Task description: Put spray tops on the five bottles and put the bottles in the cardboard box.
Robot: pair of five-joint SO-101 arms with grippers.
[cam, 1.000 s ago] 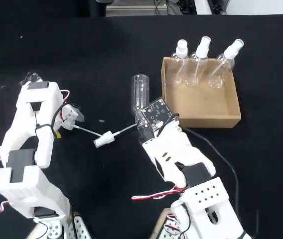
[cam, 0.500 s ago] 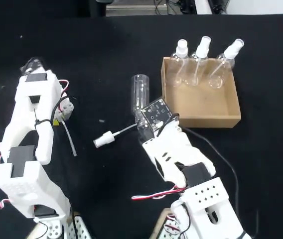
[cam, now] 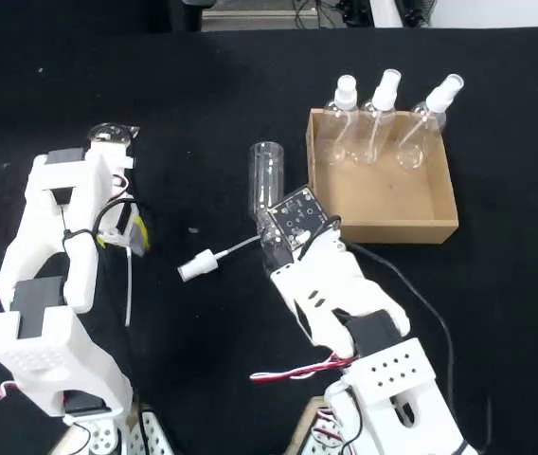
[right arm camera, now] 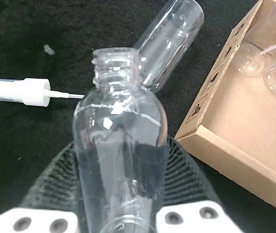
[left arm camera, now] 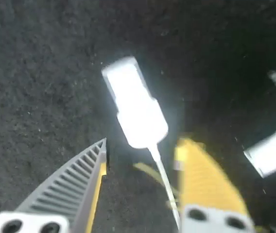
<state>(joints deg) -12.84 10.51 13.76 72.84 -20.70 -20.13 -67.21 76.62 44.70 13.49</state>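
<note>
Two of the five bottles carry no spray top. One, the held bottle (right arm camera: 118, 141), is clamped around its body by the right gripper (right arm camera: 124, 162). The black jaws press on both sides, and the open threaded neck points out past the tips. Just beyond that neck sits the other bare bottle (cam: 267, 180), clear and slanting away from the gripper; whether it stands or lies cannot be told.

On the side of the right gripper that faces the left arm (cam: 56, 246), near the tips, the loose spray top (cam: 198, 267) lies on the black table (cam: 203, 85). Its thin stem points at the held bottle. On the gripper's opposite side, close by, is the open cardboard box (cam: 383, 230). The three capped bottles (cam: 378, 118) are lined up against the box wall farthest from the gripper, with their white tops above the rim.

The second spray top (left arm camera: 135, 109) shows just past the tips of the left gripper (left arm camera: 145, 145), white head outward. Its tube (left arm camera: 161, 172) runs back between the grey finger (left arm camera: 72, 191) and the yellow finger (left arm camera: 203, 187), close to the yellow one. These fingers stand apart, wider than the head, and whether the tube is caught anywhere cannot be told. Seen from above, the tube sticks out of the left gripper back along its arm, well apart from the right gripper.
</note>
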